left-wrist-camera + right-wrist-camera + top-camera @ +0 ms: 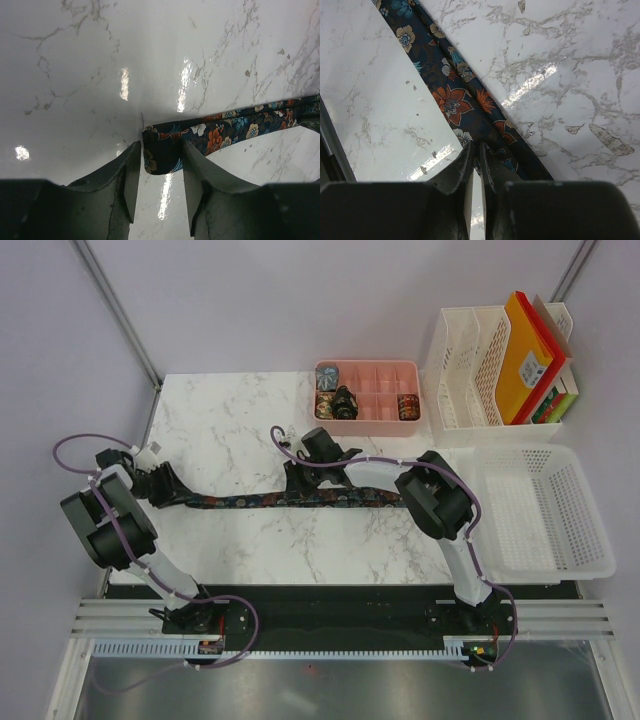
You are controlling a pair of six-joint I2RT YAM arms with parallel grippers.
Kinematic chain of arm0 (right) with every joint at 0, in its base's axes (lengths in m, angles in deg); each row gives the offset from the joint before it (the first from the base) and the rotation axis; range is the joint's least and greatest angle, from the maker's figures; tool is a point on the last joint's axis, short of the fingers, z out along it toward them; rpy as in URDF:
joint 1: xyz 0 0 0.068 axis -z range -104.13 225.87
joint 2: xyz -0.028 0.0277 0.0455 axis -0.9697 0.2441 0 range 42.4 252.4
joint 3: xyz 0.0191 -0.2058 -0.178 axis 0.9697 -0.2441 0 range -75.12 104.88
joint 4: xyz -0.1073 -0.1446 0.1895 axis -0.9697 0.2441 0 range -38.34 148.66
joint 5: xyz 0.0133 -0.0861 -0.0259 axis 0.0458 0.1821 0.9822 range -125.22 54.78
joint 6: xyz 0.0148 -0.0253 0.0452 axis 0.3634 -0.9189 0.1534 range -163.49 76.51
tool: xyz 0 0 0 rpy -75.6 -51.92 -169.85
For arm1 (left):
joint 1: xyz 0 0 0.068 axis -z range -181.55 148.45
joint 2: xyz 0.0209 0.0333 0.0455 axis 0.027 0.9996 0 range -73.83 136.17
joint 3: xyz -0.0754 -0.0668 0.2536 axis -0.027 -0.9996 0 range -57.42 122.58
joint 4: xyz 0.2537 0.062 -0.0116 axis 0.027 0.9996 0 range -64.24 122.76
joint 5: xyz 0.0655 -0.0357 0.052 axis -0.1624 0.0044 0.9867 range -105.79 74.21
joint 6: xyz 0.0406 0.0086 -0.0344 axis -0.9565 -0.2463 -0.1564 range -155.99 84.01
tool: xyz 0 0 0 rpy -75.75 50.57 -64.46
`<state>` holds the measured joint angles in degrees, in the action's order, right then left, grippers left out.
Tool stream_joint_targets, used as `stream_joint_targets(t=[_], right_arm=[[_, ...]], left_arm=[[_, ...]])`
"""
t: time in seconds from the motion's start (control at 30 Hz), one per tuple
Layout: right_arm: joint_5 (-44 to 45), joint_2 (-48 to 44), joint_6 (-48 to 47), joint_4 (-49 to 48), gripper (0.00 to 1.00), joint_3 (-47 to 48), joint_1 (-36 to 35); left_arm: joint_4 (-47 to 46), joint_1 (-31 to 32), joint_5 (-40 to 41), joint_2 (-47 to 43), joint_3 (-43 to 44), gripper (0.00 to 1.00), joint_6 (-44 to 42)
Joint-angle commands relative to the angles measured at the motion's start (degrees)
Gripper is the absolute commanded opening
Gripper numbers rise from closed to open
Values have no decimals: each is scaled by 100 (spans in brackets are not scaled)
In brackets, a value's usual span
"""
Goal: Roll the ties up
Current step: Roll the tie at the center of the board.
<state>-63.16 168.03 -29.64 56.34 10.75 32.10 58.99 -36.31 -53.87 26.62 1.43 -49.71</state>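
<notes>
A dark floral tie [280, 500] lies stretched flat across the marble table, left to right. Its left end [162, 155] sits between the fingers of my left gripper [160, 147], whose jaws stand apart on either side of the fabric; in the top view this gripper [178, 490] is at the strip's left tip. My right gripper [477, 147] is nearly closed, pinching the edge of the tie [450, 95] near the middle of the strip [298, 480]. Four coiled ties sit in the pink tray: grey-blue [329, 379], dark [345, 400], brown and red-orange [408, 405].
The pink compartment tray [375, 375] stands at the back of the table. To its right is a white file rack [462, 365] holding orange and red folders [525, 355]. A white mesh basket [540, 510] sits at the right edge, beside my right arm's elbow [437, 498].
</notes>
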Motion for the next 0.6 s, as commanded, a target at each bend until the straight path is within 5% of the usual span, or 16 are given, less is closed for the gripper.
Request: stream_joint_targets(t=[0.0, 0.37, 0.57], right_arm=[[-1, 41, 57, -161, 17, 185, -44], [-123, -108, 320, -161, 18, 404, -18], [-562, -433, 786, -153, 21, 537, 237]], left_arm=[[-124, -48, -208, 107, -14, 46, 176], [551, -39, -498, -753, 258, 9, 430], [869, 189, -209, -1509, 373, 5, 589]])
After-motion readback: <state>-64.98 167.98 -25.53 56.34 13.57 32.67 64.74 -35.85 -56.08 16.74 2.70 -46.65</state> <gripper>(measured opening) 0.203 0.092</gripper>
